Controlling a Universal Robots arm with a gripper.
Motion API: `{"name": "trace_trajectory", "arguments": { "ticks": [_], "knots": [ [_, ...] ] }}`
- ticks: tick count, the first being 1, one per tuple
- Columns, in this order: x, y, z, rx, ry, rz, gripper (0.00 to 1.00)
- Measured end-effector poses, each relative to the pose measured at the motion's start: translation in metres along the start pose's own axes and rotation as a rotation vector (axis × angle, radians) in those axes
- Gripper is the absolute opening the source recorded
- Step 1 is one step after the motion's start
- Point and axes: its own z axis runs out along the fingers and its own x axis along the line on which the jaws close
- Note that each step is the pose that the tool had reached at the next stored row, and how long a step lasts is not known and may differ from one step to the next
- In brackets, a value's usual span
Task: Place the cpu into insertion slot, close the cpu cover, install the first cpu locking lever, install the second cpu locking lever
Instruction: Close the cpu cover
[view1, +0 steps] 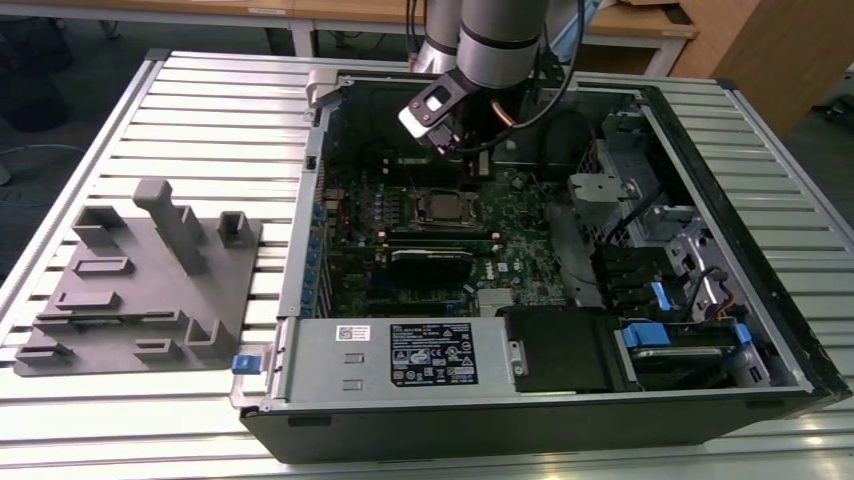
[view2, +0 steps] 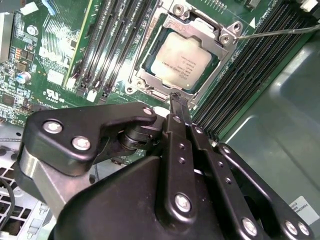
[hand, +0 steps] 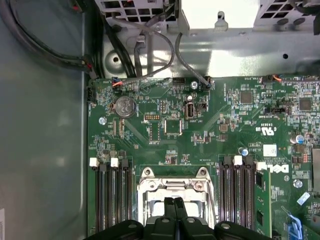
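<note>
On the surface (view1: 200, 100), well to the exterior view's left of the insertion slot (view1: 447, 208), lies a grey fixture block (view1: 147, 280). The cpu (view2: 182, 60) sits in the slot, with the cpu cover (view2: 155, 82) down around it. The tool (view2: 177, 100) hovers just beside the slot, its fingers pressed together and empty. A thin lever (view2: 280, 32) looks unlatched, so this is likely the lever step, which calls for a steady push on that wire.
</note>
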Motion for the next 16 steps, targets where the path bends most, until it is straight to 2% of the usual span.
{"name": "trace_trajectory", "arguments": {
  "ticks": [9,16],
  "knots": [
    [-0.0005,-0.0192,0.0034,-0.0003,-0.0001,0.002,0.11],
    [-0.0009,-0.0251,0.0097,-0.0002,-0.0001,0.003,0.11]
  ]
}}
